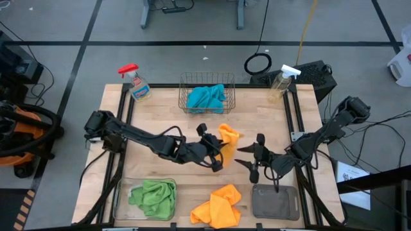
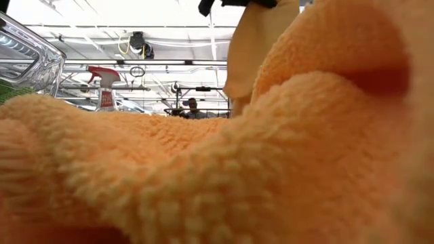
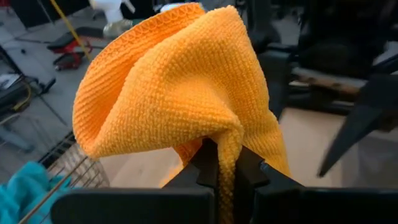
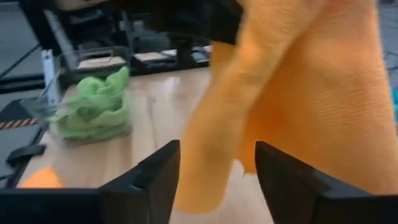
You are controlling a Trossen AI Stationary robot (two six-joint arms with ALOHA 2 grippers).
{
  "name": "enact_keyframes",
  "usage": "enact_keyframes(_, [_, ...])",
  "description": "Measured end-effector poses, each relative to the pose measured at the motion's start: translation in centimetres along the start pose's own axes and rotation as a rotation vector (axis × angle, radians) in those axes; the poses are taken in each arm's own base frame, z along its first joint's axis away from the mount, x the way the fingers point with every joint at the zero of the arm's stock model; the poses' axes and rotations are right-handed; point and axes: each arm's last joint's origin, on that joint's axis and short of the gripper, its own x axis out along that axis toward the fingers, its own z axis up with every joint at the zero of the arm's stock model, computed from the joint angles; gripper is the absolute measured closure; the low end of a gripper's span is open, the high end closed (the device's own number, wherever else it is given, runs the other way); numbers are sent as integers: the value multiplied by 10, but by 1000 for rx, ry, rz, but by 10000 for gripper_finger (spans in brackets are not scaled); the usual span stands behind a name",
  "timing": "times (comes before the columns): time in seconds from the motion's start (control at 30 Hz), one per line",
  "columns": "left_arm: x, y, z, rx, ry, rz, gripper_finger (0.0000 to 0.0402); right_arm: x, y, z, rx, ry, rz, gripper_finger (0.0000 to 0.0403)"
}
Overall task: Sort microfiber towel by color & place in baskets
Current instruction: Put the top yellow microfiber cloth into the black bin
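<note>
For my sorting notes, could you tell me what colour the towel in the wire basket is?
Teal-blue towel; the high view shows it best.

Orange towel (image 3: pixel 180 87) is nubby looped microfiber, matt and fuzzy up close, same fluffy pile on the green (image 1: pixel 154 196) and teal (image 1: pixel 207 97) ones. Table (image 1: pixel 160 115) is pale wood, smooth finish. Mesh basket (image 1: pixel 183 83) is thin shiny wire, clear bin (image 1: pixel 120 192) glossy plastic, grey bin (image 1: pixel 275 202) dull matt
</note>
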Motion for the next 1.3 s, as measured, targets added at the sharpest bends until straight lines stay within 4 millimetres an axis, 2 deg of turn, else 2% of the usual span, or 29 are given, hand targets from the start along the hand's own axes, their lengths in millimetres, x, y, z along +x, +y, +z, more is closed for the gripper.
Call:
enact_keyframes(0.33, [0, -6, 6, -34, -74, -35, 385, 6, -1, 4, -9, -69, -93, 114])
enact_keyframes(0.47, [4, -10, 7, -45, -118, -52, 385, 6, 2, 9, -21, -97, -35, 102])
enact_keyframes(0.6, [10, -14, 6, -44, -154, -100, 385, 7, 4, 14, -32, -132, -1, 110])
enact_keyframes(0.7, [12, -16, 5, -44, -163, -106, 385, 7, 4, 15, -42, -138, -3, 134])
enact_keyframes(0.8, [10, -18, 5, -44, -165, -111, 384, 8, 4, 14, -48, -132, -6, 179])
enact_keyframes(0.9, [9, -20, 5, -41, -167, -123, 384, 8, 4, 14, -51, -133, -5, 242])
enact_keyframes(1.07, [7, -24, 4, -43, -165, -154, 375, 7, 4, 14, -85, -130, -2, 373])
enact_keyframes(1.13, [5, -26, 3, -40, -163, -160, 362, 6, 5, 13, -106, -129, 5, 389])
enact_keyframes(1.3, [-6, -35, 2, -14, -137, -189, 304, -2, 9, 13, -103, -131, 36, 395])
